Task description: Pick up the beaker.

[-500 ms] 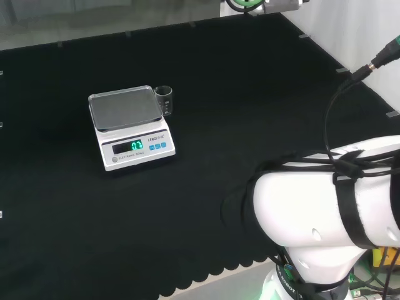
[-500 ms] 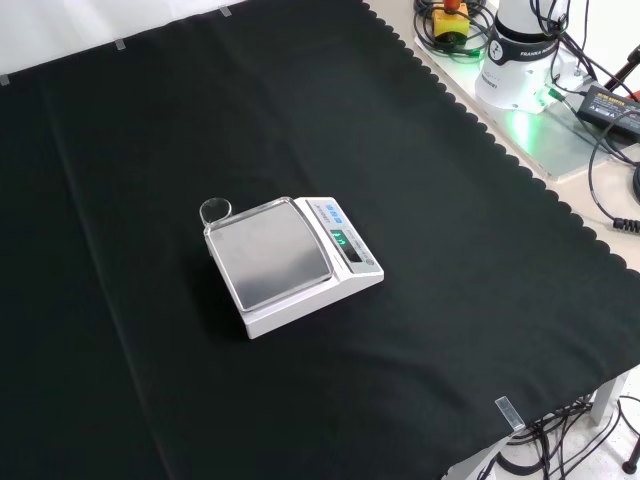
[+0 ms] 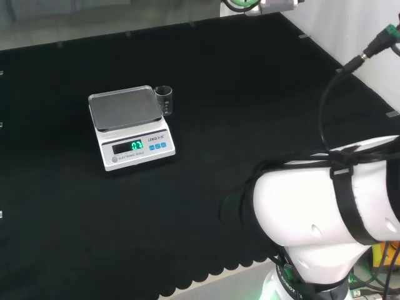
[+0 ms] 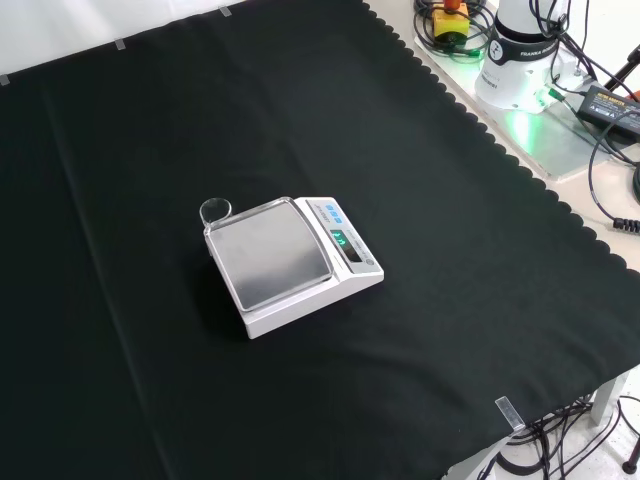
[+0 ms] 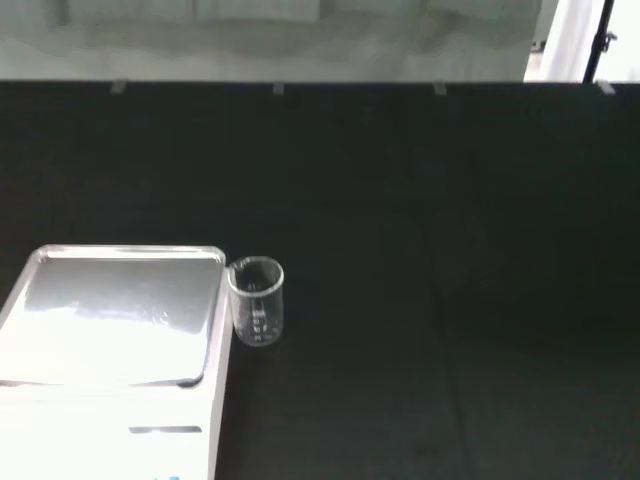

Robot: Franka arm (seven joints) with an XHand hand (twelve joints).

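Barely any change from half a second ago: beaker (image 3: 164, 100) upright on the black cloth (image 3: 250, 94), just beside the scale (image 3: 131, 128) at its pan's corner, untouched. Slight shift of the arm link (image 3: 325, 200) and cable. Cannot tell finger state; approach apparently just beginning, pickup all ahead.

1. A black cloth (image 4: 450, 200) with a scalloped edge is covering the bench.
2. A pale wall (image 5: 300, 40) is standing behind the bench's far edge.
3. Green light (image 4: 520, 125) is glowing on a metal plate (image 4: 560, 150) beside the cloth.
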